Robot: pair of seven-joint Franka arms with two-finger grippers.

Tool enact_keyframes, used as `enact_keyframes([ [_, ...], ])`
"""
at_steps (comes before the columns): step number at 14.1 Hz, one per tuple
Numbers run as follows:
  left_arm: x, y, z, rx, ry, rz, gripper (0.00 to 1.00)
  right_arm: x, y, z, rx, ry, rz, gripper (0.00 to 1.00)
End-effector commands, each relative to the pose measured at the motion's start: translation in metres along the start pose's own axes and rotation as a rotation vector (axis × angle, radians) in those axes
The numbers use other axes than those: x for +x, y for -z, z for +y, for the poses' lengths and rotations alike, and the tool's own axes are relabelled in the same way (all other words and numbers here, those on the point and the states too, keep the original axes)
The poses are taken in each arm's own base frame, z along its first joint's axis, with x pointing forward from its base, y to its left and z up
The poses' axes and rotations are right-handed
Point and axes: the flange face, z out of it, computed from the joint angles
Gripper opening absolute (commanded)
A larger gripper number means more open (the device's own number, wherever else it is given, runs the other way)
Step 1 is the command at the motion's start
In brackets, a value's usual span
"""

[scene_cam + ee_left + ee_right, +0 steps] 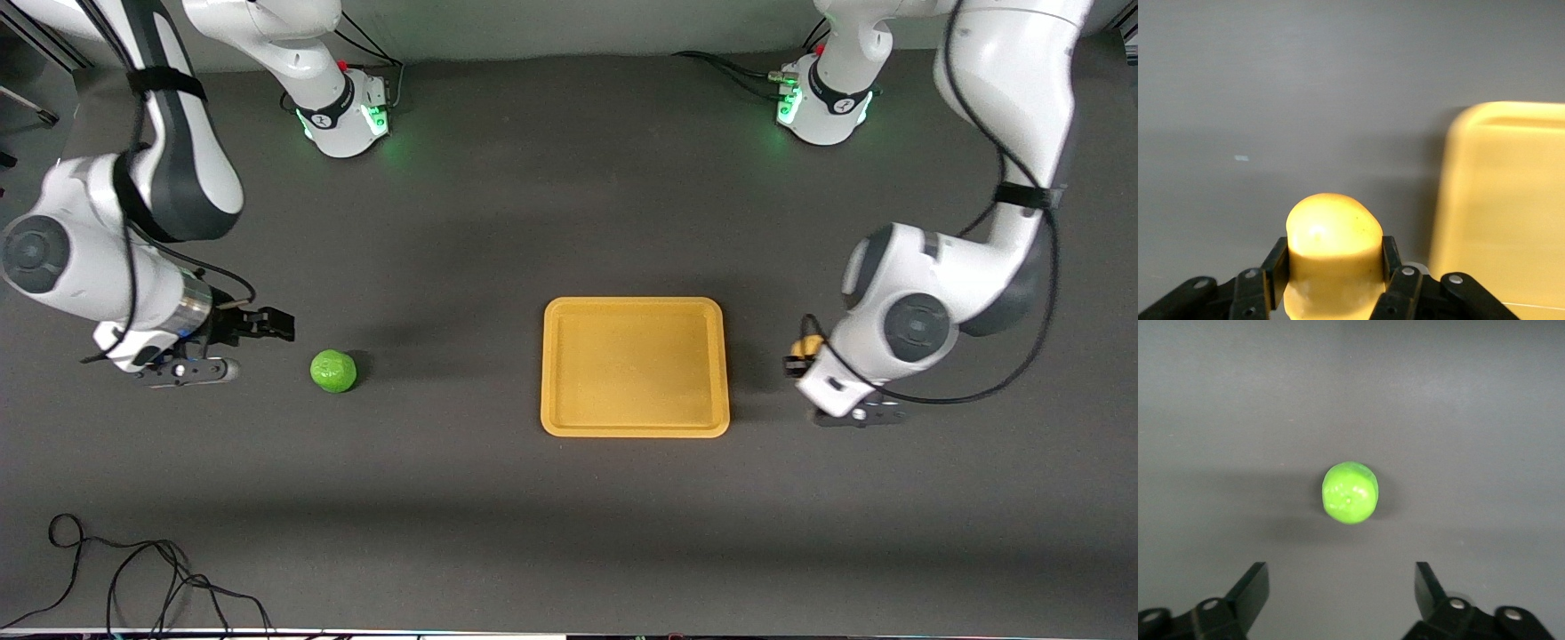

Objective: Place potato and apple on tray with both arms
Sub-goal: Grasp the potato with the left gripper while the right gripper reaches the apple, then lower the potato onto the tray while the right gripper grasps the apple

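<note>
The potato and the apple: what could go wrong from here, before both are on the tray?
1. The left gripper pinches only the lower part of the glossy potato, so it might slip out on the way to the tray.
2. The right gripper is open, and the round apple lies free on the table; a touch from one finger could roll it away.
3. The tray rim is low, so a dropped apple may roll off.

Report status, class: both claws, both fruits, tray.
Left claw shut on lumpy yellow-orange toy potato, beside flat yellow-orange plastic tray. Right claw open, short of round green toy apple. Nothing in the way.
</note>
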Motion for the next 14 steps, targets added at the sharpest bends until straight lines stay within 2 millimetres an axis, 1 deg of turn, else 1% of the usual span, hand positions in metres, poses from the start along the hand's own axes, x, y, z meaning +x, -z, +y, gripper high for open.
enact_keyframes([
  [1, -0.008, -0.019, 0.073, -0.019, 0.068, 0.018, 0.28, 0.005, -0.034, -0.013, -0.002, 0.028, 0.027, 0.99],
  [2, -0.013, -0.032, 0.094, -0.021, 0.070, 0.020, 0.29, 0.010, -0.049, -0.014, 0.000, 0.030, 0.027, 0.99],
  [3, -0.017, -0.042, 0.106, -0.020, 0.068, 0.016, 0.29, 0.014, -0.066, -0.015, 0.001, 0.031, 0.019, 0.99],
  [4, -0.019, -0.048, 0.111, -0.023, 0.064, 0.018, 0.30, 0.018, -0.083, -0.016, 0.003, 0.030, 0.020, 0.99],
  [5, -0.018, -0.054, 0.114, -0.030, 0.065, 0.021, 0.31, 0.020, -0.103, -0.012, 0.004, 0.022, 0.007, 0.99],
  [6, -0.021, -0.064, 0.122, -0.031, 0.063, 0.024, 0.32, 0.021, -0.119, -0.010, 0.003, 0.022, -0.007, 0.99],
  [7, -0.021, -0.075, 0.125, -0.030, 0.061, 0.026, 0.32, 0.020, -0.128, -0.010, 0.002, 0.021, -0.022, 0.98],
  [8, -0.020, -0.082, 0.125, -0.022, 0.056, 0.030, 0.33, 0.017, -0.135, -0.010, -0.002, 0.024, -0.036, 0.95],
  [10, -0.020, -0.083, 0.125, -0.018, 0.057, 0.031, 0.38, 0.012, -0.151, -0.015, -0.008, 0.024, -0.066, 0.95],
  [11, -0.021, -0.082, 0.126, -0.019, 0.058, 0.032, 0.38, 0.012, -0.155, -0.015, -0.010, 0.020, -0.073, 0.95],
  [12, -0.021, -0.082, 0.126, -0.020, 0.058, 0.033, 0.38, 0.012, -0.159, -0.005, -0.014, 0.005, -0.078, 0.94],
  [13, -0.021, -0.083, 0.126, -0.024, 0.058, 0.036, 0.40, 0.012, -0.159, 0.001, -0.017, -0.004, -0.078, 0.91],
  [14, -0.020, -0.085, 0.127, -0.028, 0.058, 0.039, 0.46, 0.013, -0.158, 0.000, -0.018, -0.002, -0.075, 0.90],
])
